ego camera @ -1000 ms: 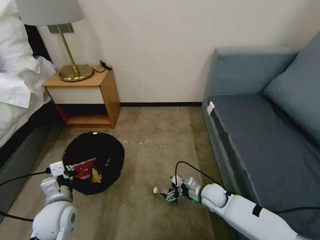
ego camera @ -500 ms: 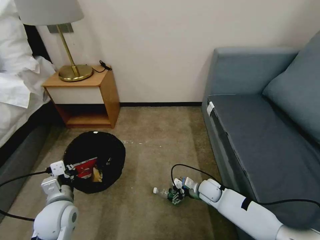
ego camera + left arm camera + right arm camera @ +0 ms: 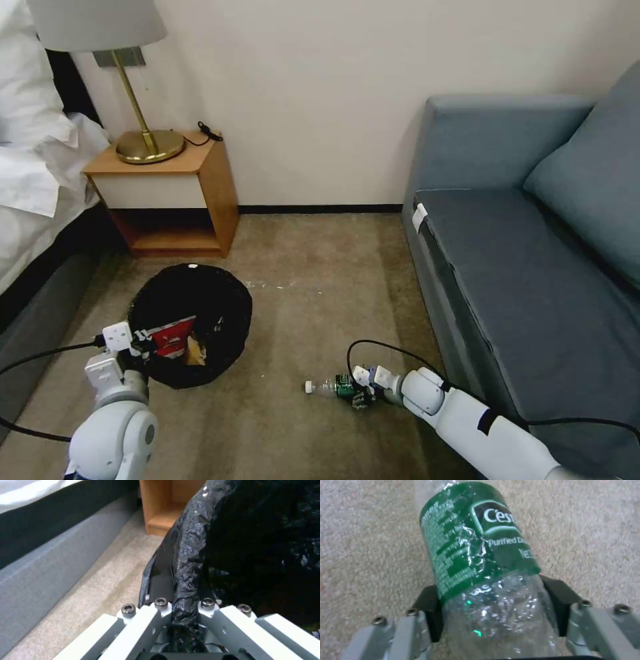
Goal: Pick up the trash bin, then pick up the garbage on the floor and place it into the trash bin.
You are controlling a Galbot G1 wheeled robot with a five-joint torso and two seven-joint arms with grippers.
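- Left gripper (image 3: 139,340): clamping the near rim of the trash bin (image 3: 220,293); fingers (image 3: 146,620) pinching a fold of the black plastic bag (image 3: 190,562) between them.
- Trash bin: held up off the carpet (image 3: 313,280) in front of the wooden nightstand (image 3: 167,193), tilted with its mouth facing the head camera.
- Red-white packet (image 3: 170,335) and a brown crumpled piece (image 3: 194,352): lying inside the bin, near the left gripper.
- Right gripper (image 3: 360,393): reaching low over the carpet, near the grey sofa (image 3: 520,280); dark pads (image 3: 430,610) flanking the bottle (image 3: 476,555) on both sides of its lower clear section, below the green label; touching or only just beside, cannot tell.
- Bottle (image 3: 330,387): lying on its side on the carpet, white cap pointing toward the bin, well apart from it.
- Lamp (image 3: 143,100): standing on the nightstand.
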